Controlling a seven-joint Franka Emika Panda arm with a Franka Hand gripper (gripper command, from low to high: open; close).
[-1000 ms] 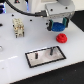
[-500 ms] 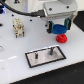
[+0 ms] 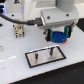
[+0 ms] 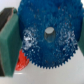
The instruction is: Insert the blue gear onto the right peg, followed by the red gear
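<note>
Grey plate: seen nearest in the exterior view, lying flat on the white table, below and to the exterior view's left of the fingers; no gear is seated on it.
Right peg: left bare, just below the held gear.
Gripper: closed on the blue gear, which is clamped between the fingers and held above the plate.
Red gear: glimpsed beneath the blue gear's rim in the wrist view.
Progress: blue gear judged lifted but not inserted; both insertions are left.
</note>
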